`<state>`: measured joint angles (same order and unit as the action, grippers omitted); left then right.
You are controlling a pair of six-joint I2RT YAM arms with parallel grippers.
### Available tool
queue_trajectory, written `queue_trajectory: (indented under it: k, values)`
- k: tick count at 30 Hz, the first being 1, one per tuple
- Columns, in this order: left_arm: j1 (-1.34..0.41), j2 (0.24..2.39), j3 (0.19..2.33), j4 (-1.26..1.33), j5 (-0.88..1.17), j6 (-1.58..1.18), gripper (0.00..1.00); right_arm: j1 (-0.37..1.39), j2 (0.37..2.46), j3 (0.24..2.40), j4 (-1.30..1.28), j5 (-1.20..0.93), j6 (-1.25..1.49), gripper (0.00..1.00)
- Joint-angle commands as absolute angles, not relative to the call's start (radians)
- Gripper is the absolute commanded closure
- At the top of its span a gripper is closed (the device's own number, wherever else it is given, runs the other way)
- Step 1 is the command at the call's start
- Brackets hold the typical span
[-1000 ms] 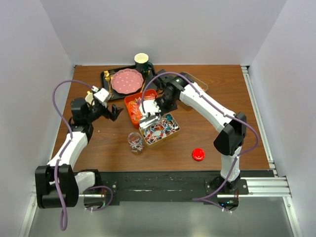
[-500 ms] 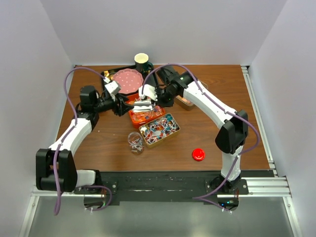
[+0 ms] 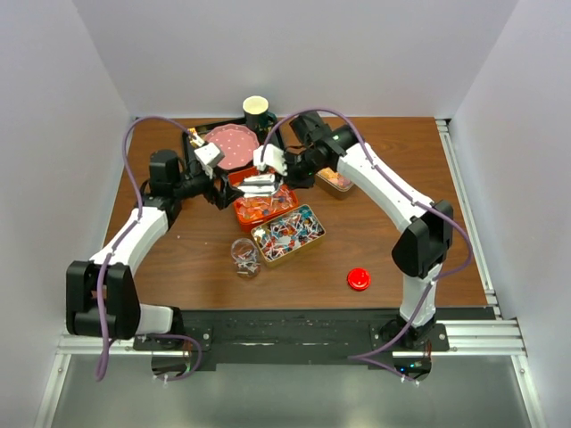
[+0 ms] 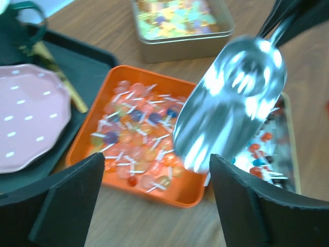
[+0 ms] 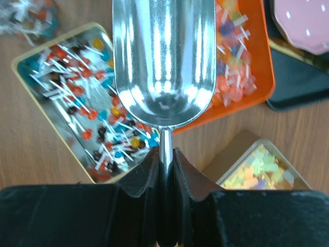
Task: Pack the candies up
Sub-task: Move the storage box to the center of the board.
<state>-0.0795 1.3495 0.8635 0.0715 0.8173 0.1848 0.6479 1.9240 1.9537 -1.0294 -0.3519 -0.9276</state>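
Observation:
Candies on white sticks fill an orange tray. More candies, red, blue and dark, lie in a gold tin in front of it. My right gripper is shut on the handle of an empty metal scoop, which hangs over the orange tray. My left gripper stands open at the tray's left rim, nothing between its fingers. From the left wrist the scoop is blurred. In the top view the left gripper faces the right gripper.
A second tin of pale gummy pieces sits to the right of the right gripper. A small glass jar with a few candies stands near the front, a red lid to its right. A pink plate, black tray and cup are at the back.
The right gripper carried the scoop from the gold tin back to above the orange tray. The left arm swung right and back to the tray's left side.

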Motion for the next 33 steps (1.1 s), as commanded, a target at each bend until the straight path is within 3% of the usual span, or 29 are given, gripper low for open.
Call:
queue_trajectory:
  k: [1,7,10,22,33]
  values:
    - [-0.077,1.333,0.891,0.04,0.634,0.311,0.09,0.578,1.914,1.957,-1.003,-0.289,-0.963,1.0]
    - [-0.086,1.546,1.078,0.016,0.39,0.155,0.13,0.551,1.919,1.931,-0.957,-0.221,-0.893,1.0]
    - [-0.086,1.639,1.155,0.003,0.37,0.121,0.16,0.546,1.89,1.879,-0.922,-0.212,-0.85,1.0]
    - [-0.115,1.798,1.203,-0.074,0.406,0.101,0.21,0.54,1.796,1.733,-0.893,-0.189,-0.842,1.0]
    - [-0.198,1.856,1.209,-0.066,0.491,0.179,0.29,0.537,1.809,1.736,-0.89,-0.152,-0.87,1.0]
